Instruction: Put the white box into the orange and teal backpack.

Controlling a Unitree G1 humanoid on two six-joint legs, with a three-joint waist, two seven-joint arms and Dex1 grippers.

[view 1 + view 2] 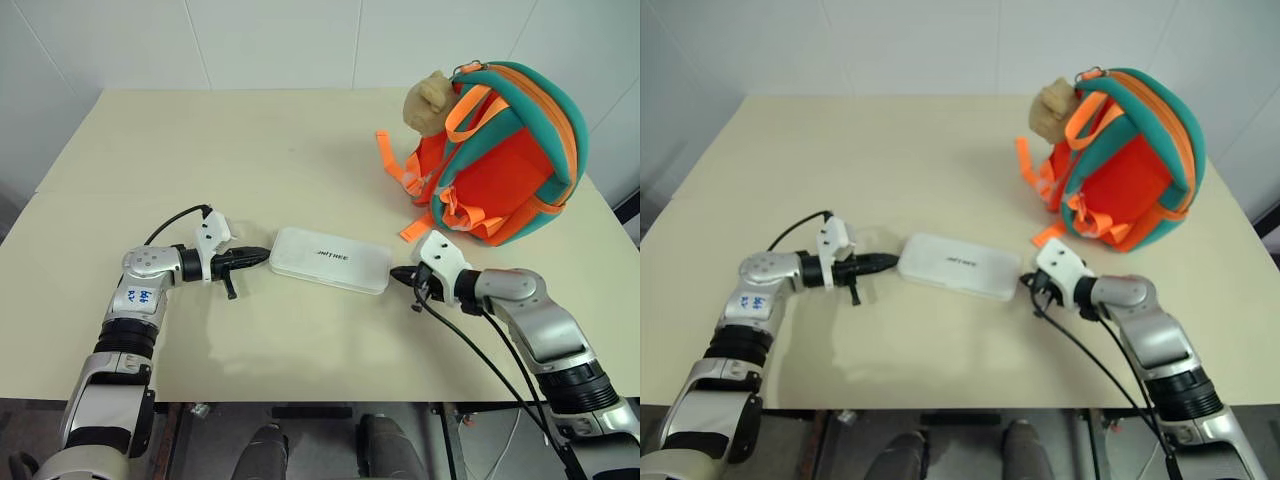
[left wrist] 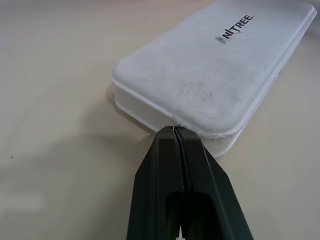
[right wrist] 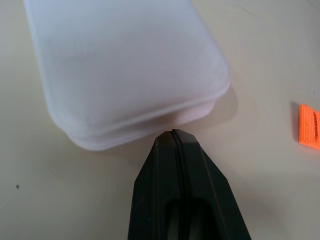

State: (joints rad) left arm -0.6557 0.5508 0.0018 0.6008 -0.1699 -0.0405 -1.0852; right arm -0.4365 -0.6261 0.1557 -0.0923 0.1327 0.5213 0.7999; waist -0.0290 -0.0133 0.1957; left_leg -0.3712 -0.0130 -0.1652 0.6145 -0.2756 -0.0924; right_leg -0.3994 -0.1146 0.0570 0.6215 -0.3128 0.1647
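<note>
White box (image 1: pixel 331 259) lies flat on table (image 1: pixel 200 150), near orange and teal backpack (image 1: pixel 500 150) — backpack upright beyond box's right end. Left gripper (image 1: pixel 262 255) at box's left end, fingers pressed together, tip against edge. Right gripper (image 1: pixel 396 273) at box's right end — fingers pressed together, holding nothing.
</note>
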